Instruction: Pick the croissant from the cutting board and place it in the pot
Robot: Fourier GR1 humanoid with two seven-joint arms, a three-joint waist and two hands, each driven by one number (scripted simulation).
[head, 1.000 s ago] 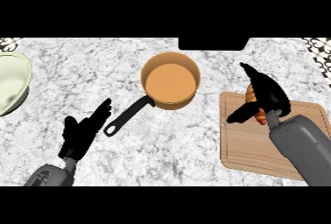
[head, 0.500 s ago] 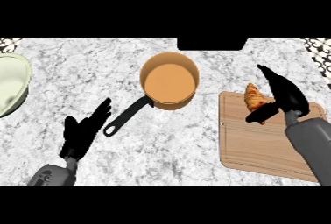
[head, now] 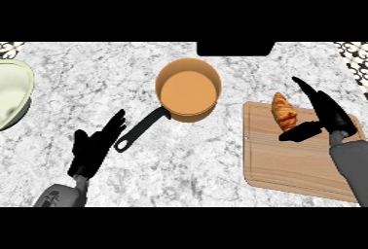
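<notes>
A golden-brown croissant (head: pixel 284 111) lies on the far left part of the wooden cutting board (head: pixel 287 163). Just right of it is my right hand (head: pixel 328 115), open, its straight fingers pointing away and its thumb reaching toward the croissant's near end. The orange pot (head: pixel 188 89) with a black handle (head: pixel 141 129) stands on the counter left of the board. My left hand (head: pixel 93 149) rests open at the lower left, fingers up, close to the tip of the pot's handle.
A pale green bowl (head: pixel 13 94) sits at the left edge. The counter is grey marble. A dark object (head: pixel 235 47) sits at the far edge in the middle, and patterned patches show at both top corners.
My right hand has moved right, off the croissant, which now shows in full on the board. The left hand, pot and board have not moved.
</notes>
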